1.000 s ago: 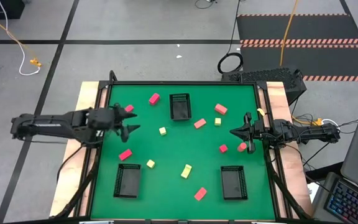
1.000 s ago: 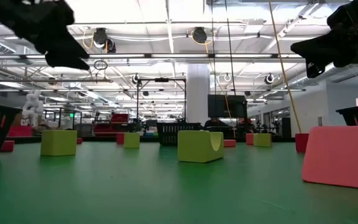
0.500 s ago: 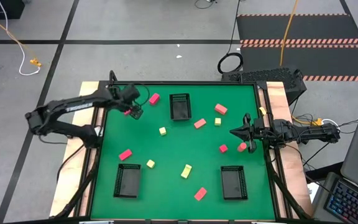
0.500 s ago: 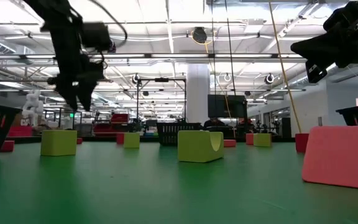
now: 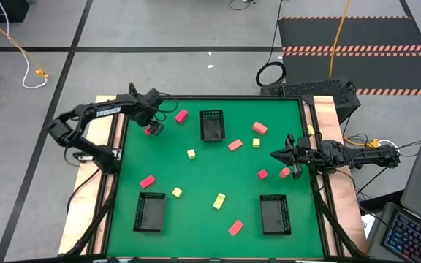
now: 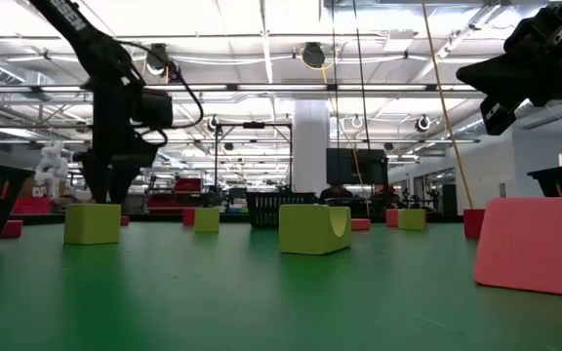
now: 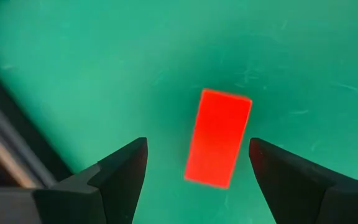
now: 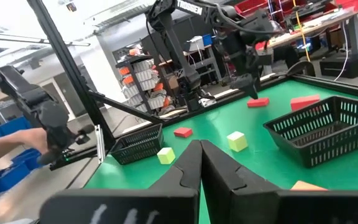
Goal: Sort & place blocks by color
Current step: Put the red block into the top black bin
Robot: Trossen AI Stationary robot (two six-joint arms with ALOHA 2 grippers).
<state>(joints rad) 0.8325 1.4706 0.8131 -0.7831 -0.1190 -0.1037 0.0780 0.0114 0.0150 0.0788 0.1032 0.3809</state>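
a grey concrete floor point(image 5: 159, 44) crossed by dark lines lies around the green-topped table with pale wooden edges point(image 5: 110, 109). a black mat with red-striped borders point(image 5: 357, 51) sits beyond it, and a yellow cable point(image 5: 20, 47) trails across the floor. overhead, white ceiling beams and round lamps point(image 6: 312, 54) hang above a white square pillar point(image 6: 310, 136) and distant shelving.
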